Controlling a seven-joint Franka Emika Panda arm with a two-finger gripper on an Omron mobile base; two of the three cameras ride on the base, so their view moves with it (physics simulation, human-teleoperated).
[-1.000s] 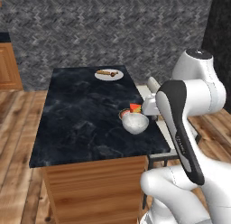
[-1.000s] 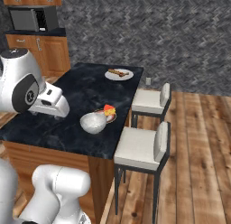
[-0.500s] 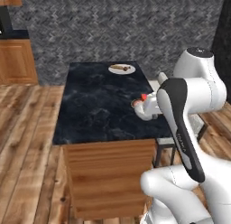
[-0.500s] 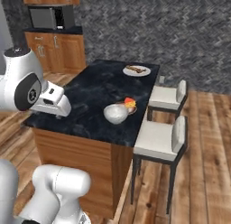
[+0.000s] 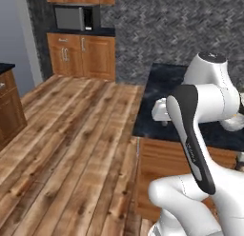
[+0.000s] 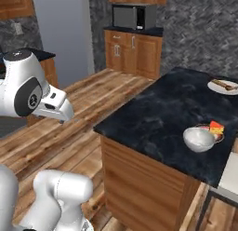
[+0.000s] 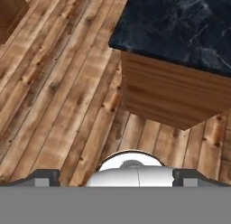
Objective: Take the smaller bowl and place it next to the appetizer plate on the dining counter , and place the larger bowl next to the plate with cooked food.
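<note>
**Small bowl set by starter plate; claw spread and empty**

Claw (image 7: 116, 177) is spread wide, tips far apart w/ nothing between them. It hangs off the counter (image 6: 158, 109), over the wood floor (image 7: 58, 92), w/ the counter's corner ahead of it.

The small bowl (image 6: 199, 138) sits on the counter well away from the claw, touching or just beside the dark-rimmed starter plate (image 6: 214, 130) (orange wedge on it). That looks like its proper spot, so I'd judge the 1st half done.

The white plate w/ brown food (image 6: 224, 85) is farther from the claw again, at the counter's far end. The big bowl belongs beside it.

No readable writing anywhere, incl. the microwave (image 6: 135, 16).
</note>
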